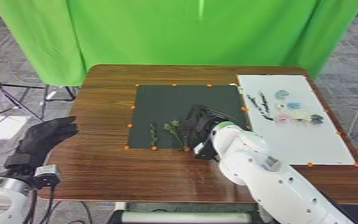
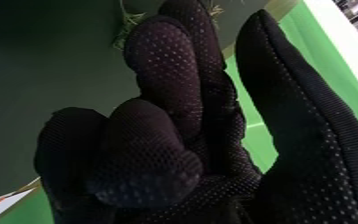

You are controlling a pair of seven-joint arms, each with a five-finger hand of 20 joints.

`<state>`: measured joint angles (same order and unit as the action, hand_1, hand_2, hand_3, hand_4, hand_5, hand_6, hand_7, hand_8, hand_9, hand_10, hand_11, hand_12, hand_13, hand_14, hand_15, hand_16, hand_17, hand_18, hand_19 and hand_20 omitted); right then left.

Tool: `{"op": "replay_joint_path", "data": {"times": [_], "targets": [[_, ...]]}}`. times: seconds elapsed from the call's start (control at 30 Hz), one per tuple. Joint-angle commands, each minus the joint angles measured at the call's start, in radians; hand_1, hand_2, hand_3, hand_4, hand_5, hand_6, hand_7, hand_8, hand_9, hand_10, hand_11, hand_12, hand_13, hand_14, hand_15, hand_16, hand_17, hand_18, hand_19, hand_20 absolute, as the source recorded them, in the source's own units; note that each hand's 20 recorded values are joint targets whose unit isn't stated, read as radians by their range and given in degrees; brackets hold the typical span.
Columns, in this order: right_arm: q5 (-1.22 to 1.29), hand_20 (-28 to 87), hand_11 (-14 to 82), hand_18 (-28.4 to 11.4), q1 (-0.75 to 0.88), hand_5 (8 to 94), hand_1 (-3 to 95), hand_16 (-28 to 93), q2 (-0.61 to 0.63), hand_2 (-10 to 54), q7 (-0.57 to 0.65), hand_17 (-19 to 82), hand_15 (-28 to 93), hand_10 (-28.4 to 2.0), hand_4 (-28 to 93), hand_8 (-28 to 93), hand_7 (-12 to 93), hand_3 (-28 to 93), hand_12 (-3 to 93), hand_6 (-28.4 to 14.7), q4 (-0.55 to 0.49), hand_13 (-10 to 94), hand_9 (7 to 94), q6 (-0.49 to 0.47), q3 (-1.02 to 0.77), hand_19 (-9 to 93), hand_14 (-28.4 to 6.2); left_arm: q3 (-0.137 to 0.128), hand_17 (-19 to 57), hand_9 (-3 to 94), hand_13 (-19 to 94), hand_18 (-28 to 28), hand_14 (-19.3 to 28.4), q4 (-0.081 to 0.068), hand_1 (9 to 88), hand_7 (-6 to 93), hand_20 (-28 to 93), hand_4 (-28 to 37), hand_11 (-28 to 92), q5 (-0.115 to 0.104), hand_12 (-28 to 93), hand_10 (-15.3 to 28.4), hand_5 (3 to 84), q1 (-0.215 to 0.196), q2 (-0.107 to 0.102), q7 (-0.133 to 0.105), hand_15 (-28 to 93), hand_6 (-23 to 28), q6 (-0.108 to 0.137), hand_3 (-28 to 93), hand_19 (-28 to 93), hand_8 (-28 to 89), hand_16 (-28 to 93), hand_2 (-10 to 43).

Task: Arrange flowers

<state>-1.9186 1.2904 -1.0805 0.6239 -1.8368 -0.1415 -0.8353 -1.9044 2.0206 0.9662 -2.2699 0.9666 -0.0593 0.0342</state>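
Observation:
My right hand [image 1: 198,126] is over the lower part of the dark mat [image 1: 180,97], beside the green sprigs. One slim sprig [image 1: 153,135] lies near the mat's lower left; a leafier sprig [image 1: 173,130] is close to the hand's left side. In the right wrist view, my right hand [image 2: 162,65] has loosely bent fingers and a thumb standing apart, with nothing visible between them. Bits of green sprig [image 2: 129,27] show past its fingertips. My left hand [image 1: 47,137] rests open at the table's left edge.
On the right, a white board [image 1: 278,135] bears pale blue flowers [image 1: 293,105], a pink flower [image 1: 280,117] and dark stems [image 1: 264,104]. Orange markers line the mat and board. A green curtain [image 1: 193,35] hangs behind the brown table [image 1: 113,175].

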Motion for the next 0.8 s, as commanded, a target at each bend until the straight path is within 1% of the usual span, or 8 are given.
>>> {"op": "replay_joint_path", "data": {"times": [0.03,0.13,0.27,0.33,0.4,0.5,0.67,0.8], "targets": [[-0.049,48,39.4,-9.2,-0.003,83.8,39.5,25,0.02,-1.1,-0.022,75,63,-12.9,-8,-7,34,58,27.8,-3.6,-0.039,94,93.5,0.038,-0.034,93,-3.8,0.001,2.1,44.9,35,15.9,18.9,0.001,25.1,12.8,19,-18.9,22,0.0,15,13.8,46.6,-0.008,0.0,0.007,22,5.2,-0.01,63,13,-5,5,-2.2],[-0.086,47,39.3,-9.3,-0.001,83.0,38.5,26,0.051,-0.8,-0.032,75,63,-12.9,-8,-6,35,59,28.2,-3.5,-0.062,94,92.9,0.071,-0.073,93,-3.8,0.003,2.2,44.9,34,15.8,18.9,-0.002,25.1,12.8,19,-18.9,22,0.002,15,13.8,46.6,-0.005,0.0,0.008,22,5.2,-0.016,63,13,-5,5,-2.2],[-0.185,47,38.9,-10.1,-0.019,79.5,37.2,29,0.096,-0.5,-0.037,71,58,-13.4,-8,-7,34,59,28.5,-3.7,-0.023,94,89.9,0.189,-0.099,93,-4.0,-0.007,2.2,44.9,34,15.8,18.8,0.002,25.1,12.7,19,-18.9,22,-0.001,15,13.8,46.6,-0.017,0.005,0.005,22,5.2,-0.009,63,13,-5,5,-2.3],[-0.214,47,36.7,-10.1,-0.03,76.9,36.5,34,0.101,-1.1,-0.027,70,53,-14.1,-8,-7,32,60,28.6,-3.6,0.007,94,87.6,0.173,-0.133,93,-3.9,-0.007,2.2,44.9,34,15.8,18.8,0.002,25.1,12.7,19,-18.9,22,-0.001,15,13.9,46.7,-0.018,0.005,0.008,22,5.2,-0.009,63,13,-5,5,-2.3],[-0.212,48,34.2,-10.4,-0.055,75.5,35.7,36,0.117,-2.8,-0.012,68,51,-14.4,-8,-7,30,60,28.0,-3.7,0.044,93,86.0,0.19,-0.137,93,-3.9,-0.007,2.2,44.9,34,15.8,18.8,0.002,25.1,12.7,19,-18.9,22,0.0,15,13.9,46.6,-0.018,0.005,0.009,22,5.2,-0.012,63,12,-5,5,-2.3],[-0.224,48,31.1,-10.4,-0.101,73.9,34.6,37,0.123,-5.0,0.019,68,51,-14.6,-8,-7,28,61,27.5,-3.8,0.1,93,84.5,0.131,-0.144,93,-4.0,-0.004,2.2,45.0,34,15.8,18.8,0.002,25.1,12.8,19,-19.0,22,0.0,15,13.8,46.6,-0.015,0.005,0.01,22,5.2,-0.012,63,12,-5,5,-2.3],[-0.223,47,20.8,-10.2,-0.165,69.5,33.8,38,0.125,-7.7,0.061,67,50,-16.2,-8,-6,21,61,25.1,-3.3,0.19,92,79.7,0.023,-0.15,93,-4.0,-0.004,2.2,45.0,34,15.8,18.9,0.005,25.1,12.6,19,-18.9,22,0.003,15,13.8,46.6,-0.015,0.007,0.018,22,5.2,-0.019,63,12,-5,5,-2.3],[-0.228,47,13.6,-10.3,-0.181,65.1,33.7,37,0.135,-8.9,0.077,66,50,-17.5,-8,-5,15,61,22.2,-2.2,0.233,91,73.4,-0.016,-0.163,93,-3.9,-0.009,2.1,44.9,34,15.8,18.9,0.006,25.1,12.6,19,-18.9,22,0.003,15,13.9,46.6,-0.018,0.007,0.022,22,5.2,-0.02,63,12,-5,5,-2.3]]}}
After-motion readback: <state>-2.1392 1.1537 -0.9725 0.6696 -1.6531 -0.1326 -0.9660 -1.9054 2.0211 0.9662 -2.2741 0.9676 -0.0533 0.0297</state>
